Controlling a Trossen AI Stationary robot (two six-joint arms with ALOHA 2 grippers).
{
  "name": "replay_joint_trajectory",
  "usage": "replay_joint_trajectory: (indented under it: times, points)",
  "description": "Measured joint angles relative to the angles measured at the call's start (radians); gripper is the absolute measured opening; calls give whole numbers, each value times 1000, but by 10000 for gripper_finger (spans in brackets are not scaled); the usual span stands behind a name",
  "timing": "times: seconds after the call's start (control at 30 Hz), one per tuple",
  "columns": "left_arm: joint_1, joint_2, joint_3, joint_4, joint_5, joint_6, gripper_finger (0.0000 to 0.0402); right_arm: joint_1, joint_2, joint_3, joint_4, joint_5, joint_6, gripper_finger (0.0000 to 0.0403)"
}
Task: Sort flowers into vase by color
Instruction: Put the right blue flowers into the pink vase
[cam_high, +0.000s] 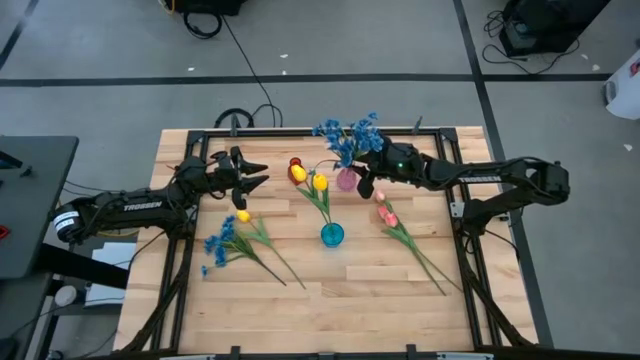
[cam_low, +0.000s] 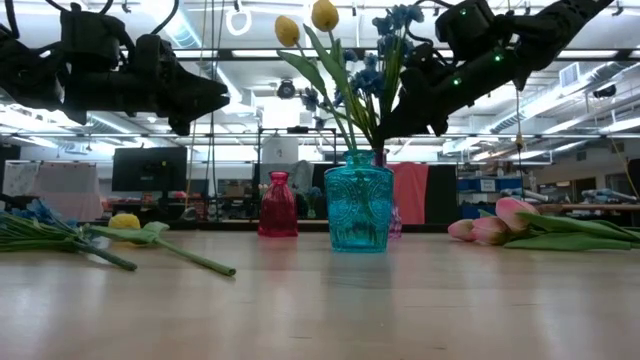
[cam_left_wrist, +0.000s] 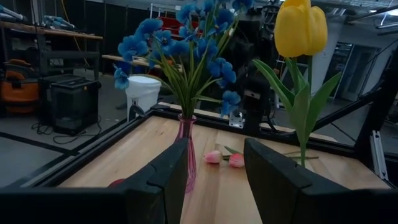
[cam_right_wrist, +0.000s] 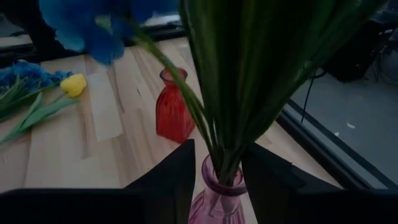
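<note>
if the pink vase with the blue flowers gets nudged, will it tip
Probably yes. The pink vase looks narrow-necked and slim, while the blue flowers spread tall and wide above it, so it seems top-heavy. It looks like glass, so likely fragile and apt to slide on the smooth table.

In the right wrist view, the bottom edge cuts off the base of the pink glass vase (cam_right_wrist: 219, 193), and the top edge crops the blue blossom sprigs (cam_right_wrist: 93, 25).

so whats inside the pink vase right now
Blue flower sprigs stand in the pink vase, green stems bunched through its neck. The stem ends down inside cannot be seen; the right gripper straddles the neck, open.
</note>
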Motion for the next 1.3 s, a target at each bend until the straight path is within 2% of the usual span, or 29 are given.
replay_joint_trajectory:
  times: [0.4, 0.73, 1.3]
  points:
    - [0, 0, 0, 1, 0, 0, 163, -1, -37, 1, -3, 28, -22, 122]
    - [0, 0, 0, 1, 0, 0, 163, -1, -35, 1, 6, 35, -55, 16]
    - [0, 0, 0, 6, -1, 19, 163, -2, -35, 1, -32, 37, -15, 27]
